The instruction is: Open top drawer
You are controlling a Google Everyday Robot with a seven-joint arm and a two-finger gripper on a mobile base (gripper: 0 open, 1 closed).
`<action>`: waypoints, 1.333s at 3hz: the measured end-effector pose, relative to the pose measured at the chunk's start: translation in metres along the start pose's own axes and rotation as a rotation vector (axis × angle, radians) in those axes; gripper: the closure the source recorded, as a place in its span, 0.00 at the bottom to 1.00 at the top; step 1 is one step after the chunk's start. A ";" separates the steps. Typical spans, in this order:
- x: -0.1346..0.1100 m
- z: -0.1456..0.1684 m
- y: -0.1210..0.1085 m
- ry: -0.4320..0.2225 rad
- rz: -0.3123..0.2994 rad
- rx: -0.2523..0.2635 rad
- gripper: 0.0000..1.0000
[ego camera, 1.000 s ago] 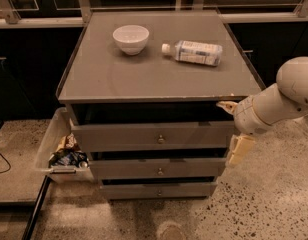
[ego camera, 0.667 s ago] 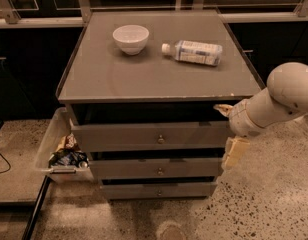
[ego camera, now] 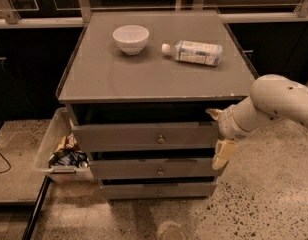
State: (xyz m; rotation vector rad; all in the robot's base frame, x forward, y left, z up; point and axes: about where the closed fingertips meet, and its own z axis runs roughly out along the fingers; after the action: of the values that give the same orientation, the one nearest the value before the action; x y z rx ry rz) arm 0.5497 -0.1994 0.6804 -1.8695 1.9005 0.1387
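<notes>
Camera view: my tool (ego camera: pixel 217 134) sits at the right end of the top drawer (ego camera: pixel 119 136), fingers spread apart, gripping nothing, right of its round knob (ego camera: pixel 160 139).

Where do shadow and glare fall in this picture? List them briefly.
Camera view: dim warm light overall; black shadow fills the gap above the top drawer; a faint sheen lies on the cabinet top in front of the bowl; the gripper, open at the drawer's right end, is well lit.
</notes>
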 end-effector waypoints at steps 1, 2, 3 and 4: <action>0.002 0.017 -0.008 -0.032 -0.029 0.024 0.00; 0.003 0.031 -0.016 -0.083 -0.056 0.034 0.00; 0.004 0.052 -0.023 -0.140 -0.080 0.014 0.00; 0.005 0.055 -0.024 -0.145 -0.082 0.010 0.00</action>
State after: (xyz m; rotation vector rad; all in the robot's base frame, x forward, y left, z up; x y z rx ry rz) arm 0.5868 -0.1841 0.6361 -1.8737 1.7224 0.2310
